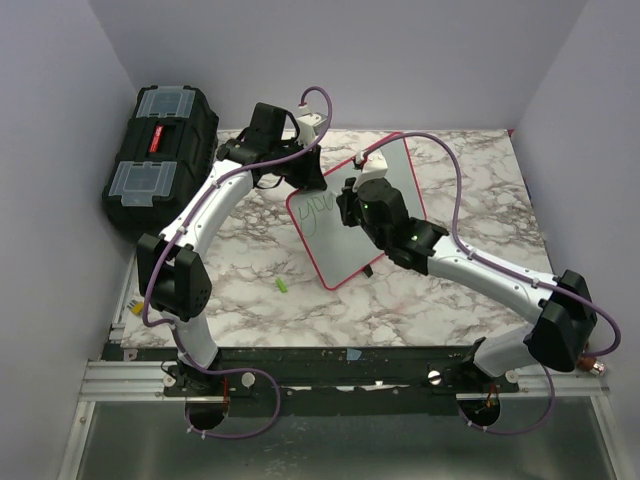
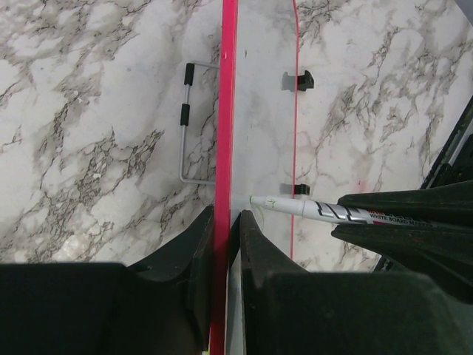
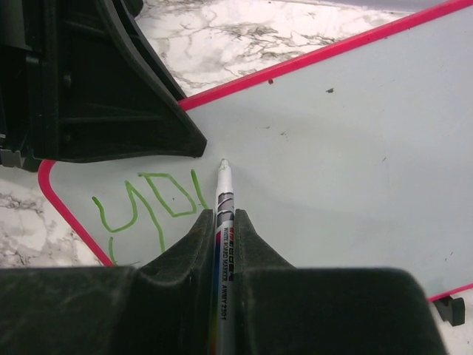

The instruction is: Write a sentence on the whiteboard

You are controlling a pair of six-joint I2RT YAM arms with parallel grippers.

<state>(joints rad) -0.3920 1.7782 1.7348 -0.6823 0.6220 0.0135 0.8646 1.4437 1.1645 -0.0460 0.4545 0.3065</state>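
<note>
The whiteboard (image 1: 338,255) with its red-pink frame stands tilted on the marble table. My left gripper (image 1: 305,185) is shut on its upper left edge; in the left wrist view the fingers (image 2: 225,218) pinch the red frame (image 2: 229,74). My right gripper (image 3: 224,218) is shut on a white marker (image 3: 224,200). The marker's tip rests at the board's face (image 3: 332,148), just right of the green letters. The sentence (image 3: 148,203) reads "you", with the tail of the y below. It shows faintly from above (image 1: 317,207).
A black toolbox (image 1: 160,150) with clear lid compartments sits at the back left. A small green cap (image 1: 282,286) lies on the table in front of the board. The board's wire stand (image 2: 185,126) juts out behind it. Walls close in on three sides.
</note>
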